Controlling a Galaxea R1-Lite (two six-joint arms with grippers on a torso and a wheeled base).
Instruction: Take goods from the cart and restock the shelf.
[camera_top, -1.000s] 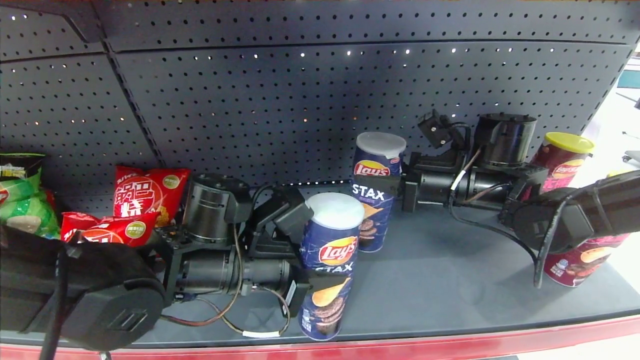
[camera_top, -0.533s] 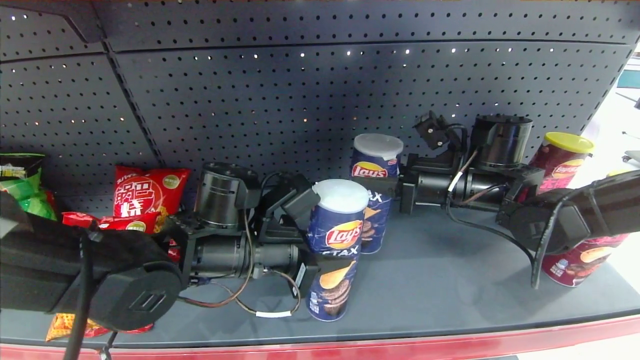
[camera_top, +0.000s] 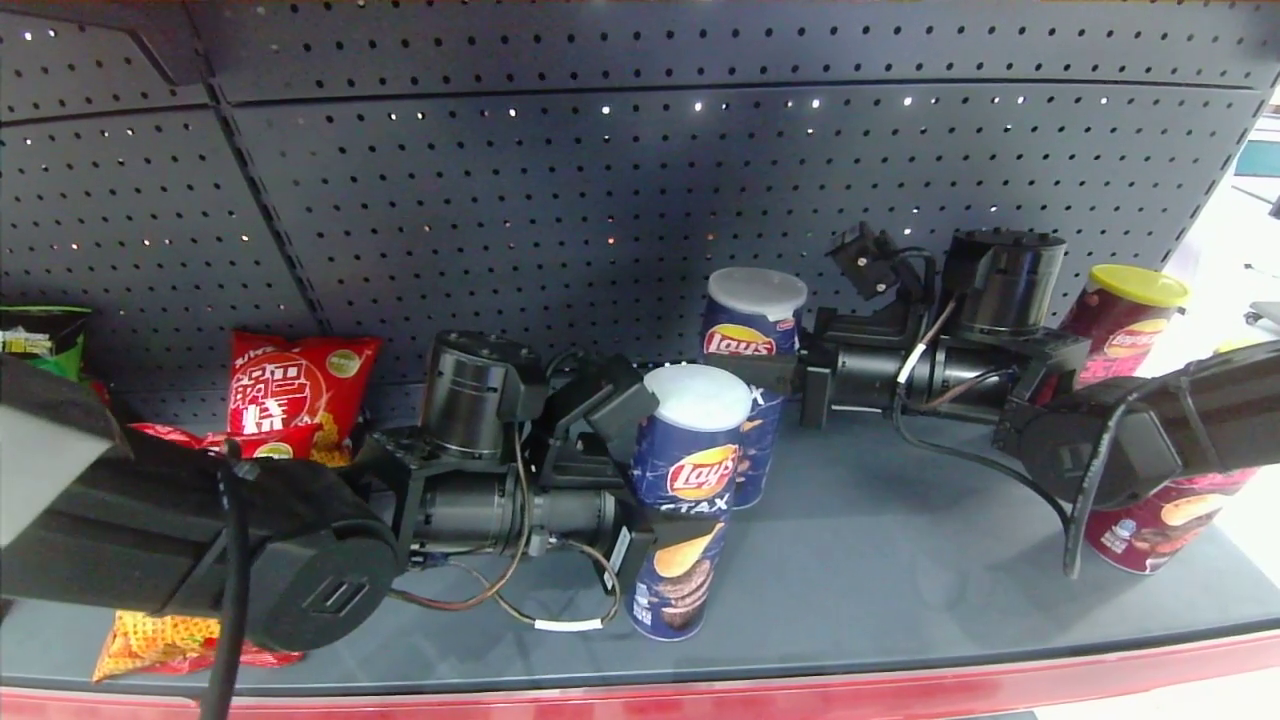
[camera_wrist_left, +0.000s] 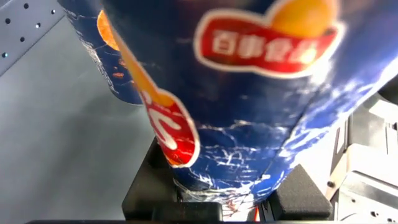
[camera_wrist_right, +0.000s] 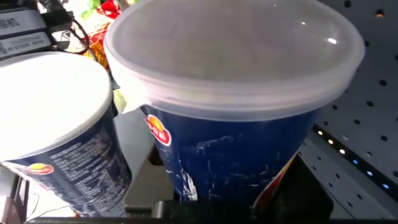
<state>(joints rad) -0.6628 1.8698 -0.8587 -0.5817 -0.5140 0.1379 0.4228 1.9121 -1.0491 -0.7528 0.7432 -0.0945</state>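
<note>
My left arm (camera_top: 470, 510) lies low and comes in from the left, pointing right. My left end effector (camera_top: 668, 530) is closed tight on the front can (camera_top: 692, 440). My right arm (camera_top: 960, 370) comes in from the right, pointing left. My right end effector (camera_top: 762, 378) is closed tight on the back can (camera_top: 752, 312). Both wrists are level.

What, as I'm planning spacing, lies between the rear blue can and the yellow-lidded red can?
The right arm and right gripper, shut on the rear blue can, fill it in the head view.
</note>
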